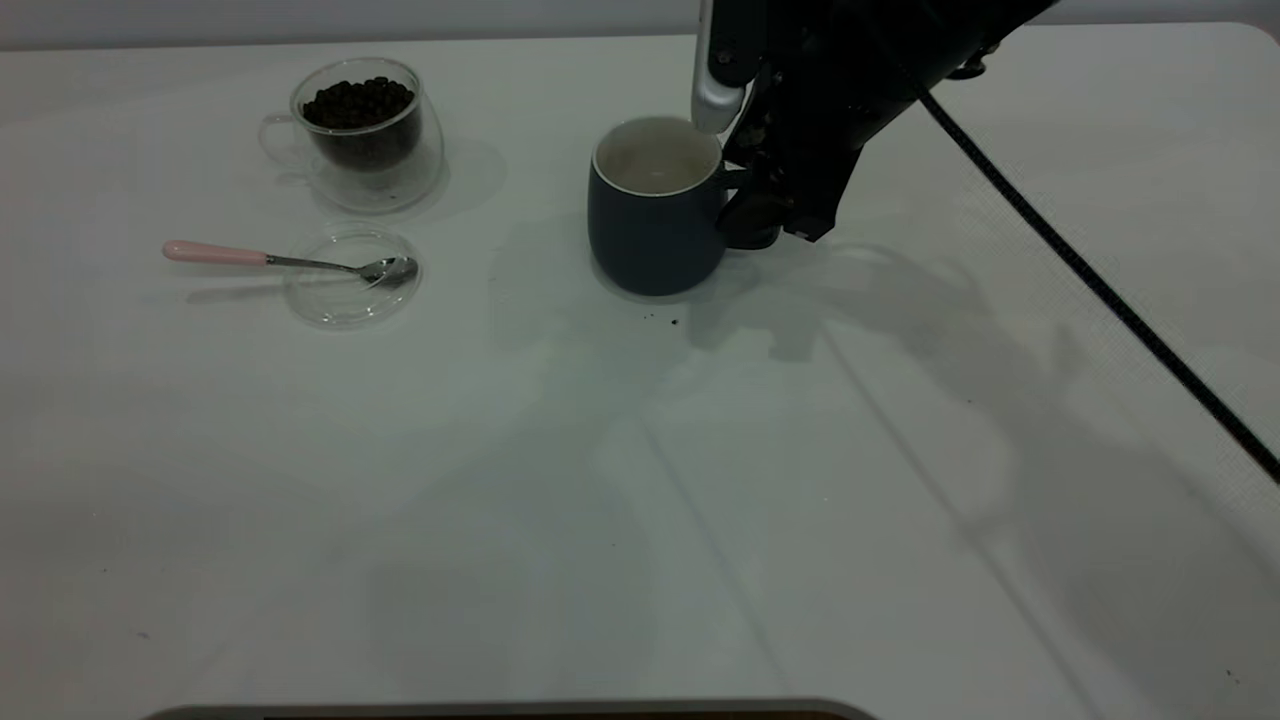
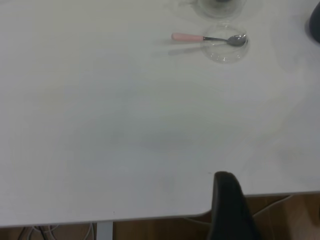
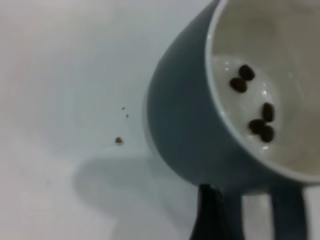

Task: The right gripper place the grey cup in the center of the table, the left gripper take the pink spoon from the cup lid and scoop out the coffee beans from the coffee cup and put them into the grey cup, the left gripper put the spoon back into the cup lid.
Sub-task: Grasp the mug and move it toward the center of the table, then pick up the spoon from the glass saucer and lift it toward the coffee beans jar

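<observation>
The grey cup [image 1: 652, 215] stands upright on the table [image 1: 640, 480], a little right of the middle toward the far side. My right gripper [image 1: 752, 205] is open at its handle from the right. In the right wrist view the grey cup [image 3: 200, 125] holds several coffee beans [image 3: 255, 107], and one finger [image 3: 210, 215] is beside the handle. The coffee cup [image 1: 362, 130], full of coffee beans [image 1: 358, 103], stands at the far left. The pink spoon [image 1: 270, 258] lies with its bowl on the cup lid [image 1: 352, 275]; it also shows in the left wrist view [image 2: 200, 37]. My left gripper [image 2: 230, 200] hangs parked over the table's edge.
A black cable [image 1: 1100, 285] runs slantwise across the right side of the table. A small bean crumb [image 1: 673, 322] lies in front of the grey cup. The table's edge and floor show in the left wrist view [image 2: 150, 217].
</observation>
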Tool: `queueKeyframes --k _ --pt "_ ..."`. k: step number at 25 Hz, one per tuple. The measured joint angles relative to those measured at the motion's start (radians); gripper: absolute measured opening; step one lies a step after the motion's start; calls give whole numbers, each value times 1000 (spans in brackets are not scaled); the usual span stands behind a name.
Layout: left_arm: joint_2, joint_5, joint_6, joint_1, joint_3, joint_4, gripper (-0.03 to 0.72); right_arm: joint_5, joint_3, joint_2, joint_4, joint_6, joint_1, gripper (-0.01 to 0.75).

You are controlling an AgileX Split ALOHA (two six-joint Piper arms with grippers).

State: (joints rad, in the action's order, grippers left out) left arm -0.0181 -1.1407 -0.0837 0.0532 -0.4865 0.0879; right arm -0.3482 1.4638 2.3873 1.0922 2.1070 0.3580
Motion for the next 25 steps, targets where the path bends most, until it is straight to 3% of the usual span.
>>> queueKeyframes --k 9,11,17,21,25 --pt "0 0 0 0 0 0 480 53 -257 -292 -21 -121 -50 573" --pt "0 0 0 0 0 0 480 56 -333 -395 26 -281 -49 573" --pt "0 0 0 0 0 0 480 -2 -607 -789 94 -1024 -49 573" --pt "0 0 0 0 0 0 480 -154 -761 -1018 -105 -1275 -49 573" --pt "0 0 0 0 0 0 480 -402 -843 -1218 -486 -1611 -49 573"
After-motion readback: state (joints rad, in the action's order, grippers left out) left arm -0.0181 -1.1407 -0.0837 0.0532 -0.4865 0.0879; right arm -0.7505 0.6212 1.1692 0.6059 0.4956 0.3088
